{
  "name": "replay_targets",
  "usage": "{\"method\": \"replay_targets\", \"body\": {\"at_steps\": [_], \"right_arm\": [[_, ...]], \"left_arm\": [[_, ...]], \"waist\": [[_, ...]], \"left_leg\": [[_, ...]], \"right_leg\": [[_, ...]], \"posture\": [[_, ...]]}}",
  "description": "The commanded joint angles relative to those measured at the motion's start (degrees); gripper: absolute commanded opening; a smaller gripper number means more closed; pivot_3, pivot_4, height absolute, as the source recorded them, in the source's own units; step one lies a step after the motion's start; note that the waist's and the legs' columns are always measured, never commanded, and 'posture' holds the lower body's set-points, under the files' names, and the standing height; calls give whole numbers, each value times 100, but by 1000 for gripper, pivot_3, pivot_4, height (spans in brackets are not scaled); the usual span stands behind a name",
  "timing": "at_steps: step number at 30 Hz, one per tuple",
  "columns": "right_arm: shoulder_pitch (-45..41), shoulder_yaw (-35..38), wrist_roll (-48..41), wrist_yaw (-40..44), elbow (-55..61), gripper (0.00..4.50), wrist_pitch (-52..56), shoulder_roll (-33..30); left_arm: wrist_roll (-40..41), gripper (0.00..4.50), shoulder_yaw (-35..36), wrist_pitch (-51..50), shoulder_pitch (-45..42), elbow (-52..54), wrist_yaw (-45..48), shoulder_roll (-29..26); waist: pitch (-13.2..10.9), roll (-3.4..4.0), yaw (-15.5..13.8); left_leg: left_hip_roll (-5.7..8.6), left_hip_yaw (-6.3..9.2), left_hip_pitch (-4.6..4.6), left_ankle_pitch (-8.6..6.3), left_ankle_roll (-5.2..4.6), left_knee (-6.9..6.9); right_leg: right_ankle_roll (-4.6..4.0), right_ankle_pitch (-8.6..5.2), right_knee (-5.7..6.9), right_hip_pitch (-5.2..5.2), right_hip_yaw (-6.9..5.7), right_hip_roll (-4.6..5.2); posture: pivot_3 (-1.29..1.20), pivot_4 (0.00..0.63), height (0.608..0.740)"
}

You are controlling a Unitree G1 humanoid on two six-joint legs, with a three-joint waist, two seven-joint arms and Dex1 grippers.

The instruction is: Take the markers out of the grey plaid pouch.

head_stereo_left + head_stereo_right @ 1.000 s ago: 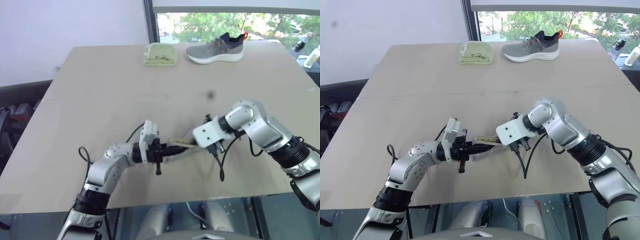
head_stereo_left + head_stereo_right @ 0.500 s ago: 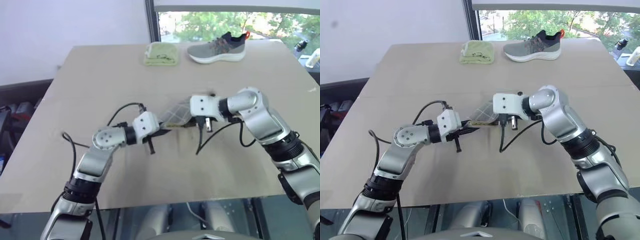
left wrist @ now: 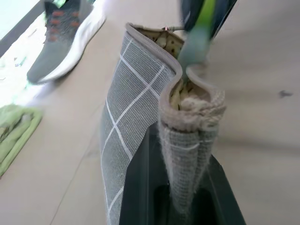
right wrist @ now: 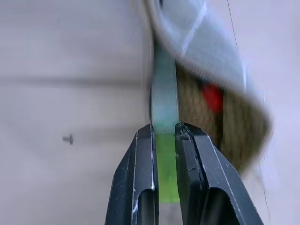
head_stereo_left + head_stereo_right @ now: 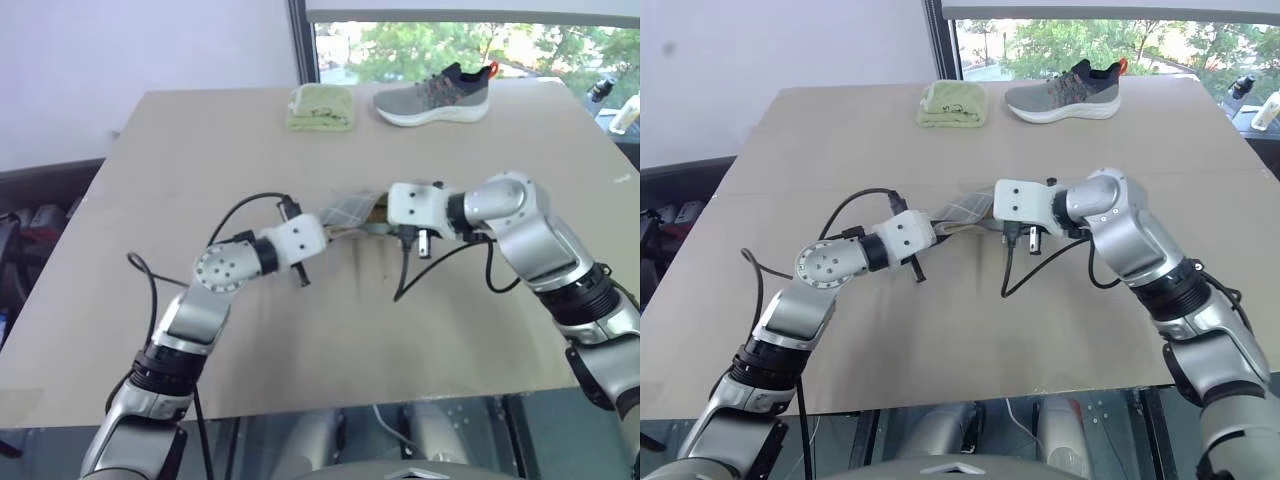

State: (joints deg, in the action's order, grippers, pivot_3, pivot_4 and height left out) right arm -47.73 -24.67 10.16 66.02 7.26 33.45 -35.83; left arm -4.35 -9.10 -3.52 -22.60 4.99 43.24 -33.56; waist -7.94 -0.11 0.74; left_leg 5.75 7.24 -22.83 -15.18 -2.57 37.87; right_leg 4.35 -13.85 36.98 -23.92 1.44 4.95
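Observation:
The grey plaid pouch (image 5: 350,212) hangs a little above the table (image 5: 200,160) between my two grippers, with its mouth toward the right one. My left gripper (image 3: 185,150) is shut on the pouch's bunched end (image 3: 190,126). At the mouth, my right gripper (image 4: 165,129) is shut on a marker (image 4: 165,105) that has a pale body and a green end; its far part reaches into the opening beside the yellowish lining (image 4: 197,98). Deeper inside, the red end of another marker (image 4: 213,96) shows. In the head views the left gripper (image 5: 328,233) and the right gripper (image 5: 380,215) meet at the pouch.
A grey sneaker (image 5: 435,95) and a folded yellow-green cloth (image 5: 320,108) lie at the table's far edge. Black cables (image 5: 420,270) hang from both wrists over the tabletop. A pale bottle (image 5: 625,112) stands off the table at the far right.
Both grippers have moved farther from me, and the right one has risen. The left wrist has rolled, and the pouch now hangs stretched between them.

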Motion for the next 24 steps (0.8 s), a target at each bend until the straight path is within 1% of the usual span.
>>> {"method": "replay_targets", "body": {"at_steps": [1,3,6,12,14,15,16,17,18,22,24], "right_arm": [[130,307,-115,82,218,52,65,-366],[243,377,-153,85,208,52,68,-567],[553,598,-139,7,119,52,99,-1053],[1067,1007,-77,-215,-108,52,208,-1826],[1191,1041,-79,-139,-132,1099,151,-2072],[1220,1053,-105,-123,-127,1428,166,-2134],[1233,1066,-142,-117,-115,1892,190,-2163],[1183,1165,-257,-196,-65,2462,365,-2055],[1110,1257,-411,-215,37,2918,566,-1950],[829,1540,-963,-137,504,2918,1082,-1634],[488,1619,-1213,-233,661,2918,1202,-1326]], "left_arm": [[167,0,346,-37,68,68,-123,-48],[297,0,427,-64,116,81,-108,-24],[728,0,709,-226,258,192,-128,98],[1468,0,1024,-347,477,369,-9,305],[1626,0,1034,-329,554,399,93,324],[1671,0,1033,-312,581,402,124,322],[1701,0,1032,-290,604,398,146,314],[1833,0,1054,-296,645,432,203,337],[1983,0,1072,-303,692,495,287,355],[2297,0,1055,-274,818,685,542,323],[2468,0,1056,-317,859,786,629,340]], "waist": [[0,0,-3],[0,0,-11],[-1,-1,-22],[-2,-2,-23],[-2,-1,-22],[-2,-1,-17],[-2,-1,-4],[-2,-1,12],[-2,-1,18],[-2,0,8],[-2,-1,-5]], "left_leg": [[0,0,0,0,0,0],[0,0,-1,0,0,0],[0,0,-2,0,0,1],[-2,-3,-1,0,0,1],[-3,-6,-1,0,0,2],[-3,-6,-1,0,0,2],[-4,-7,-1,0,0,2],[-5,-10,1,0,0,2],[-7,-14,1,0,0,1],[-11,-16,4,0,0,1],[-10,-15,4,-1,0,1]], "right_leg": [[0,0,-1,0,0,1],[0,0,-3,0,-1,3],[0,0,-3,2,-1,7],[0,0,-2,2,2,17],[0,0,-2,2,4,19],[0,0,-2,2,4,19],[0,0,-3,2,5,19],[0,0,-3,2,8,19],[0,0,-2,1,12,18],[0,0,0,1,14,16],[0,0,0,1,14,17]], "posture": [[0,150,740],[0,150,740],[0,150,740],[0,150,740],[0,150,740],[0,150,740],[0,150,740],[0,150,740],[0,150,740],[0,150,740],[0,150,740]]}}
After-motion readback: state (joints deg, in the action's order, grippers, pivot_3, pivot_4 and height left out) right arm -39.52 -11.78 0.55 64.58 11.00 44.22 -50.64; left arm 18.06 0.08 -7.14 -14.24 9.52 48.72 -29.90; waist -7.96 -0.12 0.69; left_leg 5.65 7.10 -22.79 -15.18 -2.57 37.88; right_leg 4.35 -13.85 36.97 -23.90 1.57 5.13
